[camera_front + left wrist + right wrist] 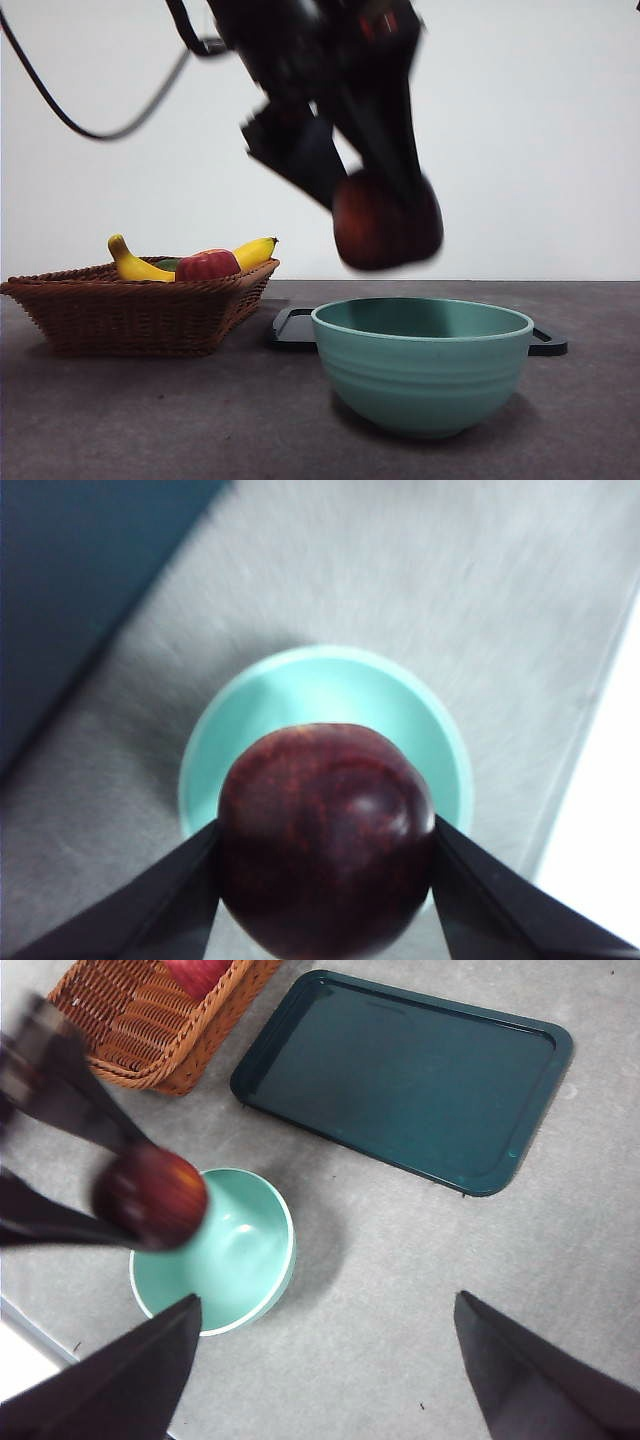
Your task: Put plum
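The plum is a glossy dark maroon fruit clamped between the jaws of my left gripper. It hangs in the air just above the teal bowl, seen in the front view as the plum under the dark arm. From the right wrist camera the plum appears blurred over the bowl. My right gripper is held high over the table, open, with nothing between its jaws.
A wicker basket at the left holds a yellow banana and a red apple-like fruit. A dark green tray lies flat behind the bowl. Grey tabletop surrounds them.
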`<state>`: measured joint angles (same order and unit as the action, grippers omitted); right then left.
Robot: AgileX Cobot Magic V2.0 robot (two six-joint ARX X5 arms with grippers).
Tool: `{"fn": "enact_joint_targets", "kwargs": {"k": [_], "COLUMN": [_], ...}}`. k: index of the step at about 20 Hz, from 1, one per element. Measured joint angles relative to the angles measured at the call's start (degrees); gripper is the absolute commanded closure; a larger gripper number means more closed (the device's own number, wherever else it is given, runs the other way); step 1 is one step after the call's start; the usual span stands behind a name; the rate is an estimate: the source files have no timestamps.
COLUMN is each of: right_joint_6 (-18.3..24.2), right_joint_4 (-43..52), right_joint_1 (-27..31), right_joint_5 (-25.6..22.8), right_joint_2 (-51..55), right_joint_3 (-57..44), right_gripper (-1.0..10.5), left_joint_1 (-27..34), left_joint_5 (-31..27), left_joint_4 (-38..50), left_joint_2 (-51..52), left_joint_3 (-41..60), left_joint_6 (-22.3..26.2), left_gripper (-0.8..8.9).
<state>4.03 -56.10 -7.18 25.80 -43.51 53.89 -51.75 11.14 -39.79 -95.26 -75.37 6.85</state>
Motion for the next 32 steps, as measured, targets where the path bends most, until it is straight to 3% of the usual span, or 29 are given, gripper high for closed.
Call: {"fn": "enact_joint_targets", "kwargs": {"k": [14, 18, 24, 27, 32], "right_joint_6": [0.0, 0.0, 0.0, 0.0, 0.0], "right_joint_4": [0.0, 0.0, 0.0, 0.0, 0.0], "right_joint_1": [0.0, 0.0, 0.0, 0.0, 0.0], "right_joint_5": [0.0, 0.0, 0.0, 0.0, 0.0], "right_joint_2": [0.0, 0.0, 0.0, 0.0, 0.0], "right_joint_3": [0.0, 0.0, 0.0, 0.0, 0.0], "right_gripper": [5.4, 5.4, 5.4, 5.4, 5.4], "left_joint_1": [-2.3, -3.0, -3.2, -3.2, 0.5], "left_joint_5": [-3.8, -3.8, -3.8, -3.8, -3.8], "left_joint_4": [4.8, 4.9, 4.4, 4.3, 5.1], "left_joint_2": [-10.4, -10.4, -10.4, -8.3, 3.7], "left_joint_3": [0.0, 0.0, 0.0, 0.0, -0.9], "left_joint_6": [3.7, 3.8, 3.8, 3.8, 2.3], "left_gripper": [5.59, 4.34, 4.35, 4.36, 4.36]}}
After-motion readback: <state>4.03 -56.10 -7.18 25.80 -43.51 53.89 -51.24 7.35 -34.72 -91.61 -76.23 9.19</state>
